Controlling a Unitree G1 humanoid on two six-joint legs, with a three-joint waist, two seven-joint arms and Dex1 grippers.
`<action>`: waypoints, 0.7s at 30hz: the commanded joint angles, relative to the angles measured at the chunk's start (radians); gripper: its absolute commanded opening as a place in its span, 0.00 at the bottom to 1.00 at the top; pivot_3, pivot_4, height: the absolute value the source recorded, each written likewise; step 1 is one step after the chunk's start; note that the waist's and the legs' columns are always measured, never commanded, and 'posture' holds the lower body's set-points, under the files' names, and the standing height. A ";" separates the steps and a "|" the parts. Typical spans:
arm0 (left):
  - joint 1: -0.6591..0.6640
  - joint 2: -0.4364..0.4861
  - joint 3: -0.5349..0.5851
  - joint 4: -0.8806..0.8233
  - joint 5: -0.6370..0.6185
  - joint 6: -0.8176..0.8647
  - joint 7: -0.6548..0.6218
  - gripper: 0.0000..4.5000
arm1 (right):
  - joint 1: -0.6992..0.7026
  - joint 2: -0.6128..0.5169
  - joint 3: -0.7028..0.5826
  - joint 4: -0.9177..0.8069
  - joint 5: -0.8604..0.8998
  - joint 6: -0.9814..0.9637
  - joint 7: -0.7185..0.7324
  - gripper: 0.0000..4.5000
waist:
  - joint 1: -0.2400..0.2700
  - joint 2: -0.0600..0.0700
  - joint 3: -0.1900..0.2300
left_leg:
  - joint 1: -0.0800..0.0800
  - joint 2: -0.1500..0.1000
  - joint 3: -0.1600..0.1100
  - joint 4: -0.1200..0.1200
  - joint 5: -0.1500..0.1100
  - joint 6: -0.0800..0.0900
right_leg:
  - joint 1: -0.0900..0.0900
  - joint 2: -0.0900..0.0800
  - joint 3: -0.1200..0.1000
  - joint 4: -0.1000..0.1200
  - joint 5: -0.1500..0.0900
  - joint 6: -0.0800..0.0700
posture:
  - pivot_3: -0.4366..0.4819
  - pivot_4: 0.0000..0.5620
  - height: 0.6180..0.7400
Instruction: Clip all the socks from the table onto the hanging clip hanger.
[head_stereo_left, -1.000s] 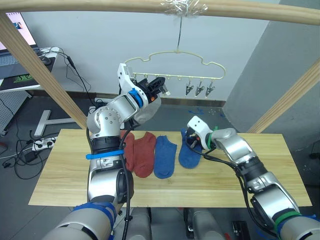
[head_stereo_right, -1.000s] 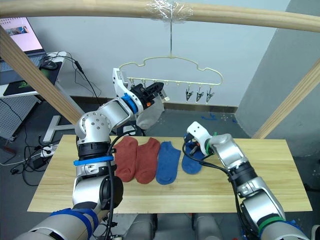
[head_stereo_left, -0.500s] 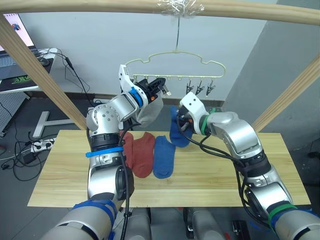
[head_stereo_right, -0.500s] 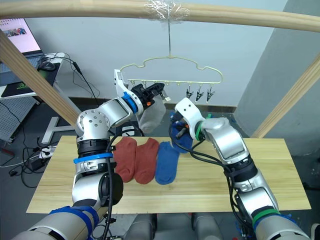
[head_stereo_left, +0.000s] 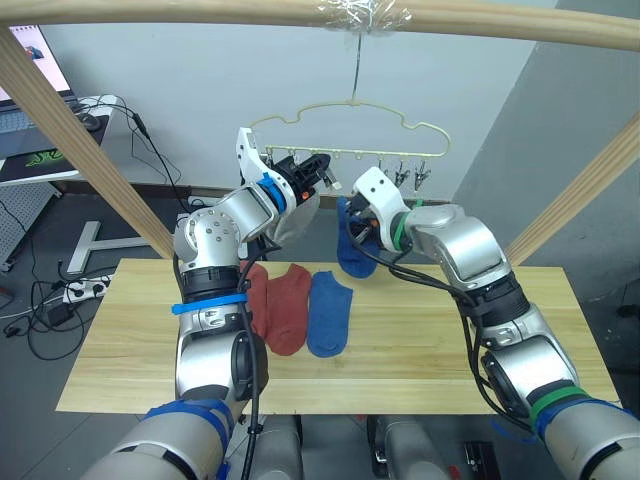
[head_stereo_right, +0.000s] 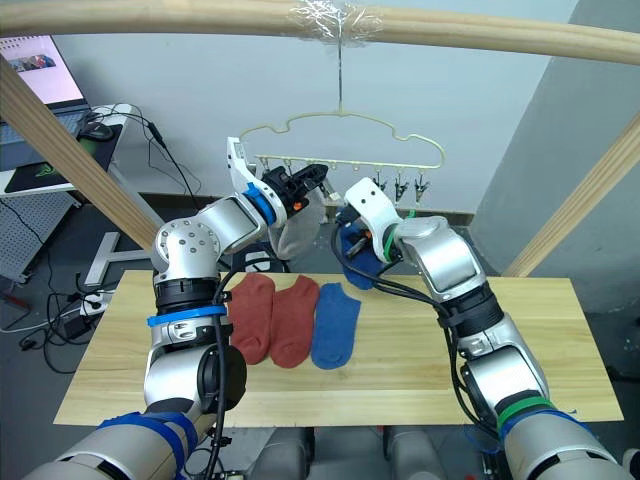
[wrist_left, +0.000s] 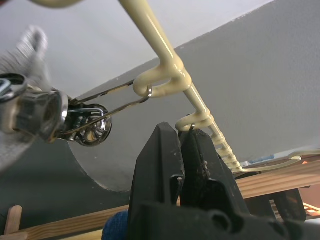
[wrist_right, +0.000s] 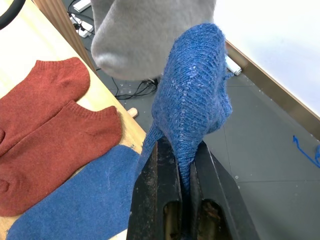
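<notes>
Clip hanger (head_stereo_left: 350, 130): thin pale yellow-green wire frame, hung by a metal hook from a round wooden pole (head_stereo_left: 200, 12) overhead; a row of small silver clips (head_stereo_left: 400, 176) dangles under its lower bar.
Grey sock (head_stereo_left: 297, 215): light grey knit, hanging limp from the hanger's left part, well above the bench, just beside the left gripper.
Held blue sock (head_stereo_right: 358, 250): blue ankle sock of ribbed knit, lifted off the bench and dangling below the middle of the hanger, close beside the grey sock; in the right wrist view its fabric runs up out of the closed fingers.
Right gripper (wrist_right: 181, 200): fingers pinched tight on the held blue sock, raised near the hanger's clips.
Left gripper (wrist_left: 182, 145): up at the hanger's lower bar, its two black fingers pressed together around one clip's wire loop.
Second blue sock (head_stereo_left: 330, 312): lies flat on the bench, toe toward the robot, touching the rust-red pair on its left.
Rust-red socks (head_stereo_left: 280, 305): two, flat and side by side, overlapping slightly, on the left-middle of the bench.
Bench (head_stereo_left: 450, 350): wide top of pale wood planks with visible grain.
</notes>
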 joint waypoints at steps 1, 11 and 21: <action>-0.002 -0.003 -0.013 -0.047 -0.008 -0.025 0.000 0.00 | -0.051 0.003 -0.003 -0.011 0.006 -0.028 0.004 0.01 | 0.000 0.000 0.000 | 0.000 0.000 0.000 0.000 0.000 0.000 | 0.000 0.000 0.000 0.000 0.000 0.000 | 0.49 0.27 1.00; 0.004 -0.007 -0.027 -0.043 -0.009 -0.042 0.000 0.00 | -0.118 0.022 -0.006 0.007 0.023 -0.040 0.024 0.01 | 0.000 0.000 0.000 | 0.000 0.000 0.000 0.000 0.000 0.000 | 0.000 0.000 0.000 0.000 0.000 0.000 | 0.48 0.27 1.00; 0.010 -0.009 -0.036 -0.045 -0.009 -0.048 -0.005 0.00 | -0.148 0.031 -0.008 0.041 0.016 -0.063 0.023 0.01 | 0.001 0.000 0.000 | 0.000 0.000 0.000 0.000 0.000 0.000 | 0.000 0.000 0.000 0.000 0.000 0.000 | 0.49 0.27 1.00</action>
